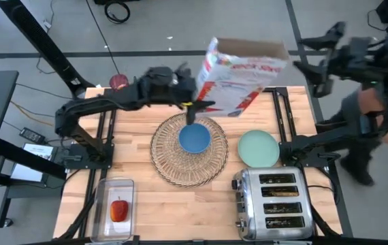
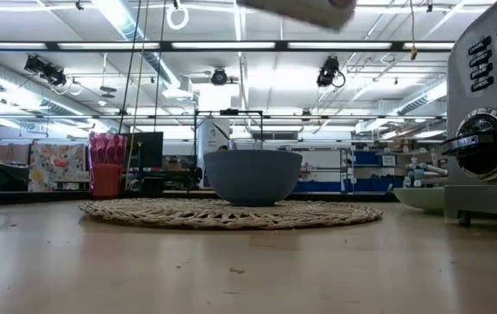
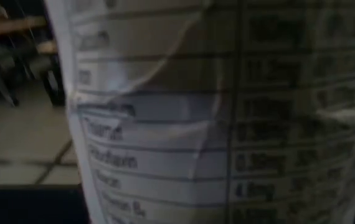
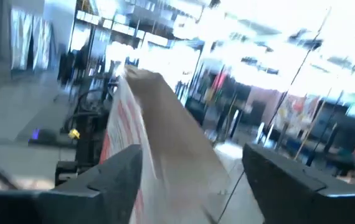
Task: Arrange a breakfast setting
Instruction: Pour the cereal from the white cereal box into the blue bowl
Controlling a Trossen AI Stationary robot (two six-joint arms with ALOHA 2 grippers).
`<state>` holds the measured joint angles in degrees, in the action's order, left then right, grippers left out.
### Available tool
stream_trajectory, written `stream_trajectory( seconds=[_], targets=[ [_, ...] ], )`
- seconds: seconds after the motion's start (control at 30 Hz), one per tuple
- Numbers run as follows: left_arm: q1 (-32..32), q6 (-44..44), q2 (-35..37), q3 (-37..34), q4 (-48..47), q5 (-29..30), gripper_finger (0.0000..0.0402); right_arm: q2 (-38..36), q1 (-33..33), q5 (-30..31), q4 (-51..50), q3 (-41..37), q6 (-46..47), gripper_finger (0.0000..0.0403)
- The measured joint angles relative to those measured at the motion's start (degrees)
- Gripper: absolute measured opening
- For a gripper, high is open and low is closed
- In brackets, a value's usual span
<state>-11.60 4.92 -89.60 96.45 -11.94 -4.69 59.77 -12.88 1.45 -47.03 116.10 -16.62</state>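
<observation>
My left gripper [image 1: 191, 99] is shut on a white-and-red cereal box [image 1: 241, 73], held high over the table's far middle. The box's base shows at the top of the low view [image 2: 301, 9]. Below it, the small blue bowl [image 1: 195, 138] stands on the round woven placemat [image 1: 180, 167]. The mint-green plate [image 1: 259, 148] lies to the mat's right. The red apple [image 1: 119, 209] sits in a clear tub. The red-filled glass [image 1: 118, 82] stands at the far left. My right gripper [image 4: 190, 186] is open, up at the far right, apart from the box [image 4: 159, 124]. The spoon is out of view. My left gripper holds the cereal box at its lower left part [image 1: 204, 95], coming level from the table's left. The printed nutrition panel [image 3: 165, 124] fills its wrist view and hides the fingers. The box is lifted clear and tilted, with its open top [image 1: 248, 47] toward the far right.
The chrome four-slot toaster [image 1: 273, 204] stands at the near right, close to the plate. The clear tub [image 1: 114, 207] is at the near left. A person [image 1: 378, 116] stands beyond the table's right edge. Bare wood lies in front of the mat.
</observation>
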Motion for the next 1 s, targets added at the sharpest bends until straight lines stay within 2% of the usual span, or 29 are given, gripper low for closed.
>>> stream_trajectory(
  seconds=[0.2, 0.43, 0.57, 0.67, 0.77, 0.9, 1.0],
  targets=[
    [-0.02, 1.81, 5.43, 4.41, 0.11, -0.09, 0.0197, -3.47, 0.0, 0.44, -0.2, -5.98, 4.81, 0.0315],
    [0.64, 1.81, 9.2, 6.92, 4.79, -0.17, 0.0197, -6.04, 0.01, -0.4, 6.62, -20.9, 10.66, 0.0316],
    [1.75, 1.77, 10.5, 6.86, 10.05, -0.16, 0.0198, -6.53, 0.02, -1.39, 17.05, -29.15, 14.67, 0.0323],
    [2.85, 1.74, 11.16, 6.9, 14.0, -0.2, 0.0198, -5.94, 0.02, -1.75, 28.86, -34.36, 17.52, 0.0334],
    [4.03, 1.51, 11.06, 6.94, 16.17, -0.24, 0.0197, -3.71, 0.13, -5.6, 42.23, -38.71, 20.17, 0.0349],
    [5.14, 1.35, 10.02, 6.8, 17.44, -0.17, 0.0197, 0.43, 1.08, -10.35, 54.61, -41.16, 23.84, 0.0368],
    [5.49, 1.32, 9.5, 6.77, 18.26, 0.26, 0.0197, 3.1, 2.45, -11.61, 61.29, -41.12, 24.18, 0.0379]
  ],
)
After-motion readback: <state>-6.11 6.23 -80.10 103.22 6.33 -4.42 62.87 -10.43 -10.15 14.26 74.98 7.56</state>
